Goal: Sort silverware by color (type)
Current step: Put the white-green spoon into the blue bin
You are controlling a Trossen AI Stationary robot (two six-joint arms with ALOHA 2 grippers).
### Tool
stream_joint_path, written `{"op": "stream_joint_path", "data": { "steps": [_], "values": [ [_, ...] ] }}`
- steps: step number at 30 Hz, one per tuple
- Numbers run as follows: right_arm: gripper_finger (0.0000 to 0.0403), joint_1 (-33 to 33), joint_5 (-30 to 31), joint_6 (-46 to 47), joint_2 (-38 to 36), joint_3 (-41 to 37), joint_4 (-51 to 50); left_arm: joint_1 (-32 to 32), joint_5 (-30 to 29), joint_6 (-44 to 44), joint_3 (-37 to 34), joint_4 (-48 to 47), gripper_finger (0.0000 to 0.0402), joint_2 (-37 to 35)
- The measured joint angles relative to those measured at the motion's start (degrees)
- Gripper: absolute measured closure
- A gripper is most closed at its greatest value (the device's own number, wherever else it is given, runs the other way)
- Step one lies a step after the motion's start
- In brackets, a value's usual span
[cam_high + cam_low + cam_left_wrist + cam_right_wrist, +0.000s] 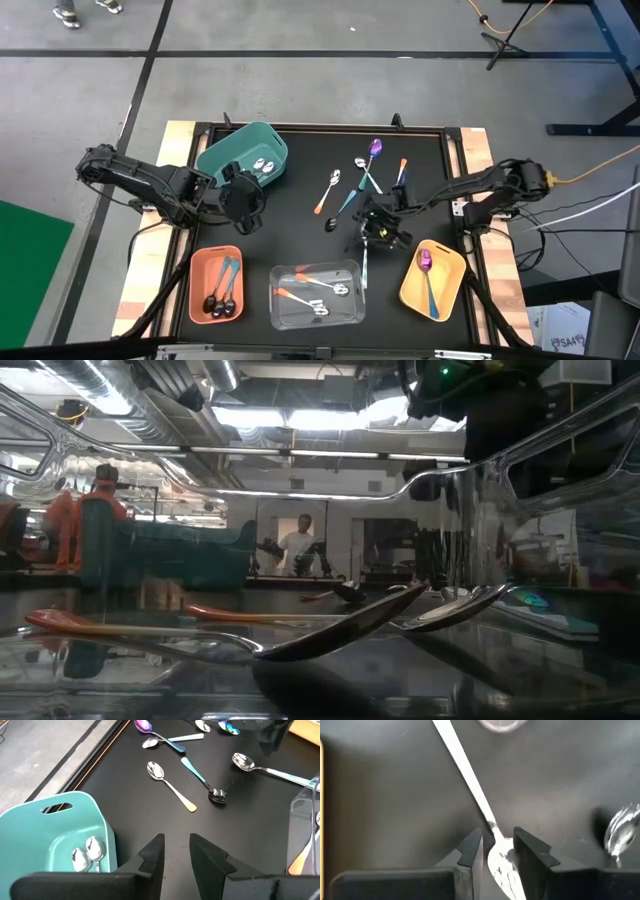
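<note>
Between the right pincer's (pixel 497 847) two dark fingers lies an all-silver spoon (pixel 485 820). The fingers straddle its neck where handle meets bowl, with a sliver of space at each side, so I cannot tell whether they already grip it or only bracket it. Straddling the narrow neck makes sense: it is the slimmest part, and the flat piece is least likely to twist there. From above, this pincer (pixel 380 228) is low over the middle of the black tabletop (pixel 300 230), just inboard of the yellow bin (pixel 440 290), which holds one purple-bowled spoon (pixel 427 270).

Loose spoons lie just beyond it: a purple-bowled one (pixel 375 150), one with an orange handle (pixel 327 192), a black-bowled teal one (pixel 340 212), and a few others crossed together.

Farther out, the bins show the scheme. Two silver spoons (pixel 89 852) sit in the teal bin (pixel 55 827), black-and-teal ones in the salmon bin (pixel 216 285), orange-handled ones in the clear bin (pixel 318 295). By that pattern the silver spoon likely belongs in the teal bin, across the tabletop.

The left pincer (pixel 176 852) waits beside that teal bin, fingers parted and holding nothing, leaving the bin's mouth free.
</note>
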Motion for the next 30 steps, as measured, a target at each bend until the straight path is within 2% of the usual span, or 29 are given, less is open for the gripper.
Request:
{"op": "stream_joint_path", "data": {
  "steps": [6, 8, 14, 22, 30],
  "values": [
    [0.0307, 3.8, -0.2, -1.8, 2.2, 0.0, 4.0, 0.0, 0.0, 0.0, 0.0, 0.0, 0.0317, 0.0],
    [0.0307, 4.5, 1.6, -3.1, 3.0, 0.0, 5.2, 0.0, 0.1, 0.0, 0.0, 0.0, 0.0317, 0.0],
    [0.0307, 4.3, 4.0, -3.2, 4.7, 0.0, 5.4, 0.0, 0.2, -1.2, 0.0, -0.2, 0.0317, 0.0],
    [0.0307, 4.3, 3.7, -3.2, 4.9, 0.0, 5.4, 0.0, 0.2, -1.0, 0.0, -0.2, 0.0317, 0.0],
    [0.0307, 4.3, 4.2, -3.2, 8.8, 0.0, 5.6, 0.0, 0.2, -1.0, 0.0, 0.0, 0.0317, 0.0]
  ]
}}
